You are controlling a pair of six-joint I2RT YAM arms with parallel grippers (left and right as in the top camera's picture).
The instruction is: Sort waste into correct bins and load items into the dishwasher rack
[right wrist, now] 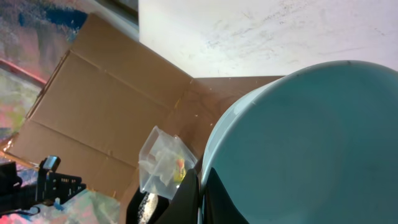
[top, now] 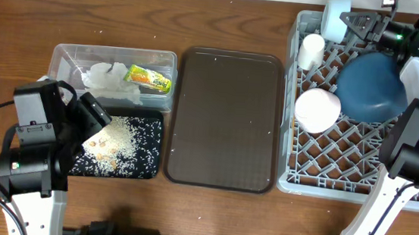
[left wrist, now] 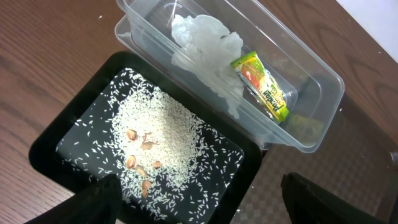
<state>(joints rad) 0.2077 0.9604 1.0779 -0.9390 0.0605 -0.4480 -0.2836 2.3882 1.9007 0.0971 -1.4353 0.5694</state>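
The clear tub (top: 63, 55) holds the white napkin (top: 110, 81) and the green-yellow wrapper (top: 149, 78); both also show in the left wrist view, the napkin (left wrist: 205, 43) and the wrapper (left wrist: 264, 87). The black tray (top: 148, 169) holds rice with food bits (left wrist: 158, 134). My left gripper (left wrist: 211, 208) is open and empty above that tray. My right gripper (right wrist: 202, 186) is shut on the rim of the light blue bowl (right wrist: 298, 143) at the back of the grey rack (top: 343, 156). The rack holds the dark blue bowl (top: 372, 86), the pale pink bowl (top: 317, 109) and the cream cup (top: 311, 50). Chopsticks are out of view.
The dark brown serving tray (top: 224, 119) lies between the bins and the rack, with a few rice grains on it. The right arm reaches over the rack's right side. A cardboard box shows behind the table in the right wrist view.
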